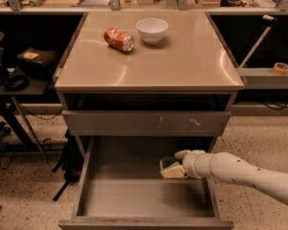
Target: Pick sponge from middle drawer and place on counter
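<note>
The middle drawer stands pulled out at the bottom of the cabinet, its grey floor bare. My gripper, at the end of the white arm coming in from the right, is over the drawer's right rear part. It is shut on the sponge, a small dark green pad with a yellowish edge, held well above the drawer floor. The counter is the glossy beige top above.
A red can lies on its side and a white bowl stands at the back of the counter. The closed drawer front with pale scratches hangs over the open drawer. A tape roll sits on the right shelf.
</note>
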